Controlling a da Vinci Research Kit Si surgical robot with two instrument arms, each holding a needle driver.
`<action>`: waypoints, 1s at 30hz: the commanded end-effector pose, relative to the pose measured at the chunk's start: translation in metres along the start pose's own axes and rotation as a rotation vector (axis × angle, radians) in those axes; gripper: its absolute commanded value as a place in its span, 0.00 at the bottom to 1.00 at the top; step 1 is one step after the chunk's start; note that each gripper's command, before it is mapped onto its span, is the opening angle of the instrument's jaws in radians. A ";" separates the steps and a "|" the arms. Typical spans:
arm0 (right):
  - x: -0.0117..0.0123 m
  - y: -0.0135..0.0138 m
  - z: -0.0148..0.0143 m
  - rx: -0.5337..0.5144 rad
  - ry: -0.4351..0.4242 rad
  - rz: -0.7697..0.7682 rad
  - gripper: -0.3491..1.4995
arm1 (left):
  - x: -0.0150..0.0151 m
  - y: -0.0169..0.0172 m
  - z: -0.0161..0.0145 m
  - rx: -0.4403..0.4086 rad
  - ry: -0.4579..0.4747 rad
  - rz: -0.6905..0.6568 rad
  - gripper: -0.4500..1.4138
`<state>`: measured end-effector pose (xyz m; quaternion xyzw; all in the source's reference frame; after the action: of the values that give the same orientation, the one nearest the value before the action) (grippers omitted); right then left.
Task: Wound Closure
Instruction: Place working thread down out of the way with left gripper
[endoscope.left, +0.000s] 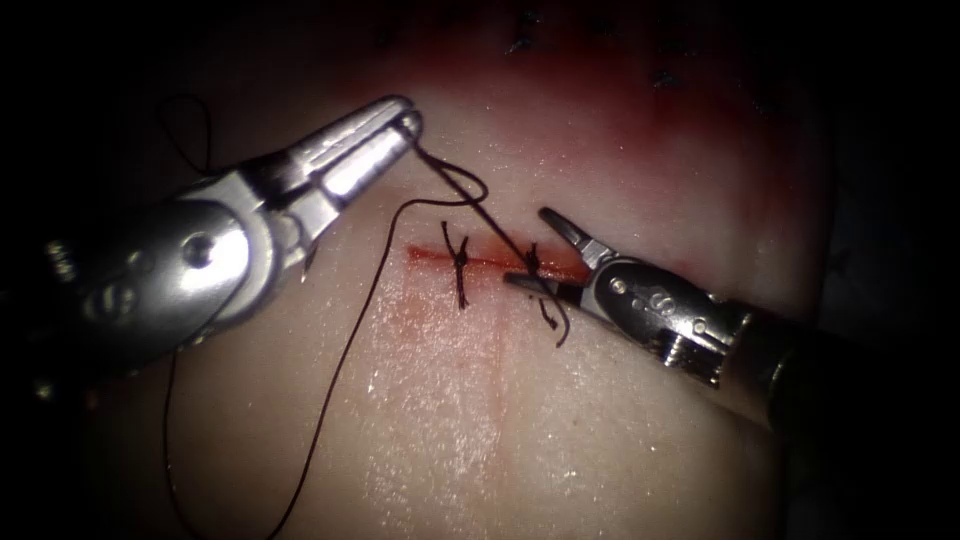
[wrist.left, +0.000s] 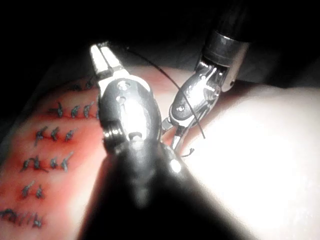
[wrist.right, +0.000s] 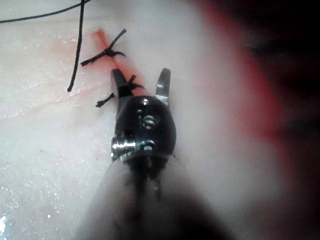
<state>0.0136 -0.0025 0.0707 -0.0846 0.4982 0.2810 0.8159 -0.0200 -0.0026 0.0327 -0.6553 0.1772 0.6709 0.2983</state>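
The thread (endoscope.left: 478, 205), free of the knot (endoscope.left: 532, 262) on the cut (endoscope.left: 480, 260), hangs from the left end effector (endoscope.left: 405, 118), pressed together on it. The right end effector (endoscope.left: 535, 250) is spread around that knot, holding nothing. A second knot (endoscope.left: 458, 258) sits left of it on the tissue (endoscope.left: 480, 420).

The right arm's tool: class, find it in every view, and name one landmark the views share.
Endoscope view: the right arm's tool enters from the right, jaws open astride the cut.
Left wrist view: it hangs beyond the left arm's tool.
Right wrist view: it has its jaws open.
Shared landmark: the knot at its jaws.
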 end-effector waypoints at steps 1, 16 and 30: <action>-0.0007 0.0012 -0.0012 -0.014 -0.005 0.002 0.93 | -0.0003 0.0008 0.0002 -0.021 0.002 -0.009 0.05; -0.0034 0.0063 -0.0075 -0.138 -0.059 -0.013 0.94 | -0.0073 0.0164 -0.0053 -0.395 -0.088 -0.222 0.05; -0.0034 0.0048 -0.0060 -0.113 -0.056 -0.016 0.94 | -0.0268 0.0272 -0.0104 -0.606 -0.330 -0.367 0.58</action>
<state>0.0046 -0.0024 0.0708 -0.1277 0.4571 0.3048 0.8257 -0.0293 -0.0342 0.0543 -0.6158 -0.1979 0.7259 0.2341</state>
